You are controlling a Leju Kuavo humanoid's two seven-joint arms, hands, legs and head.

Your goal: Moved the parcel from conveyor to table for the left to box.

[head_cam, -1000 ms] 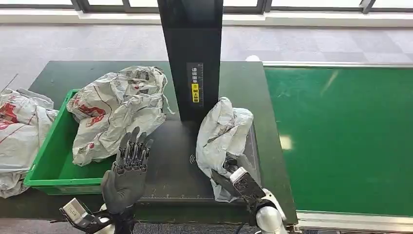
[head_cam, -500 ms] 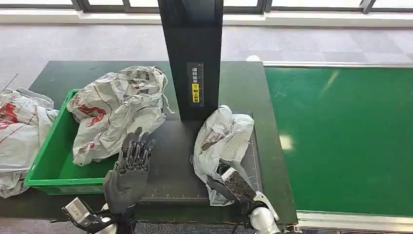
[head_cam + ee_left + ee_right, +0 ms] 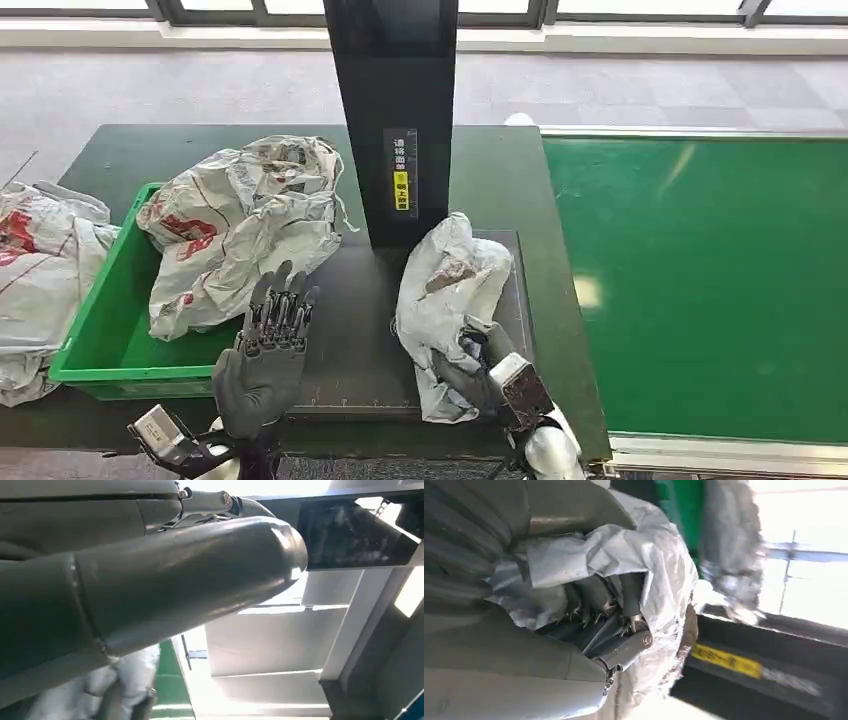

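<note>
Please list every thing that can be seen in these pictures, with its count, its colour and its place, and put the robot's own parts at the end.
Parcel: one, grey-white plastic bag, on the dark scanning plate, being released by the right hand.
Scanning plate: one, black, on the table in front of the post.
Post: one, black with a yellow label, upright behind the plate.
Bin: one, green, on the table's left side.
Bagged parcels: one white-and-red in the bin, one left of the bin.
Table: one, dark green.
Conveyor: one, bright green, at right.
Left hand: one, grey, raised, fingers apart, holding nothing.
Right hand: one, grey, letting go of the parcel.

Grey thumb (image 3: 190, 580) before bright windows (image 3: 280, 645)
</note>
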